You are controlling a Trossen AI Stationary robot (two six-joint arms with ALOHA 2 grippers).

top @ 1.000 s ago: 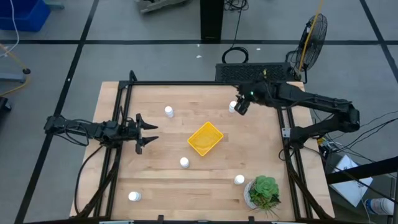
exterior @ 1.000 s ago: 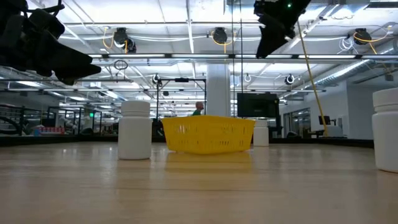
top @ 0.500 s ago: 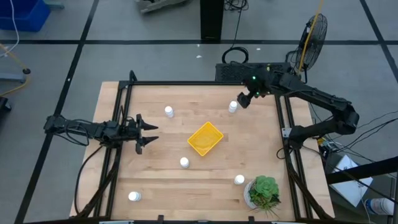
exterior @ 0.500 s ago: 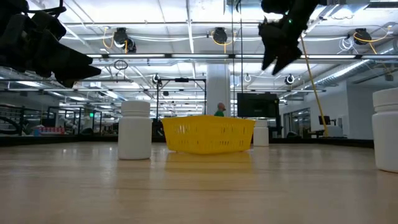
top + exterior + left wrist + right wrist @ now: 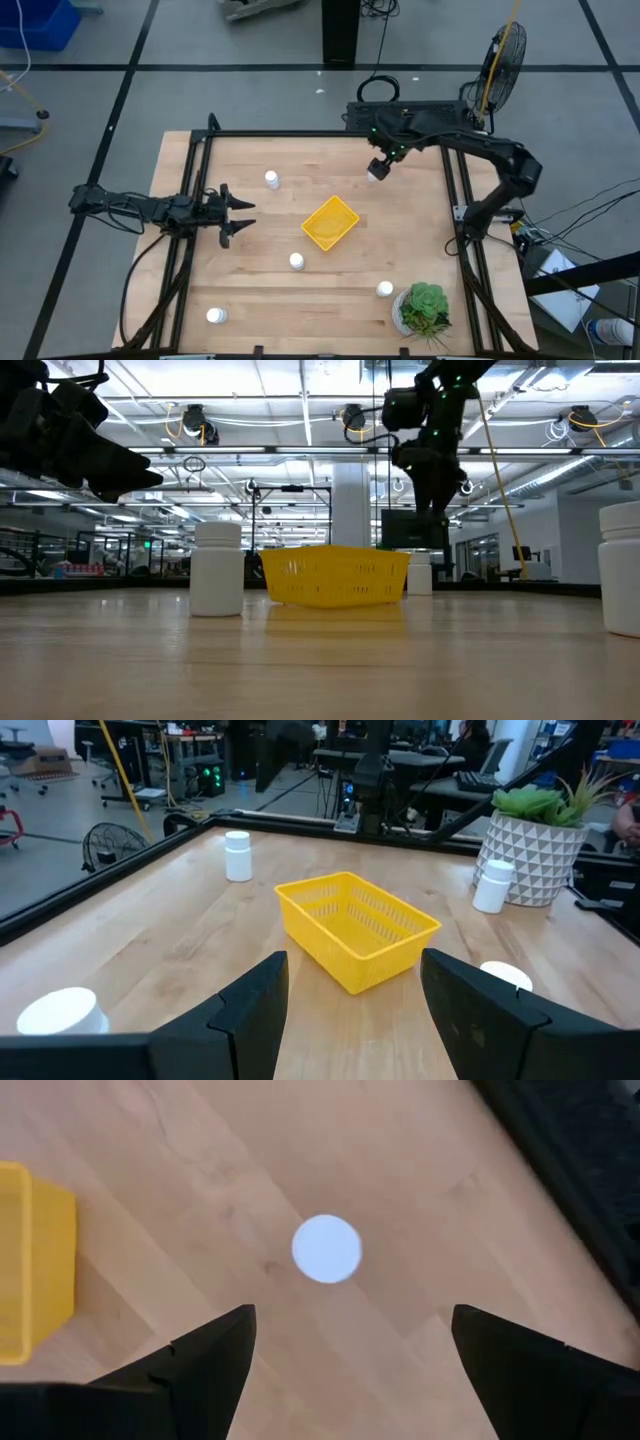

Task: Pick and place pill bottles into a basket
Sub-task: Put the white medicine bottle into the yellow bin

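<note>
The yellow basket (image 5: 330, 222) sits near the table's middle. Several white pill bottles stand upright on their bases: at the far left (image 5: 271, 180), the far right (image 5: 374, 172), just in front of the basket (image 5: 296, 261), the near right (image 5: 385, 289) and the near left (image 5: 216, 316). My right gripper (image 5: 384, 157) hangs open and points down above the far right bottle. That bottle's cap (image 5: 327, 1248) shows below and between the spread fingers (image 5: 205, 1360), clear of them. My left gripper (image 5: 238, 214) waits open at the left, level, facing the basket (image 5: 355, 925).
A white pot with a green plant (image 5: 422, 310) stands at the near right corner. Black frame rails (image 5: 200, 200) run along the table's left, right and far edges. Bare wood lies between the bottles and around the basket.
My right gripper has opened, tipped to point straight down and come lower over the far right bottle, drawing slightly toward the near edge. The bottles and the basket have stayed in place.
</note>
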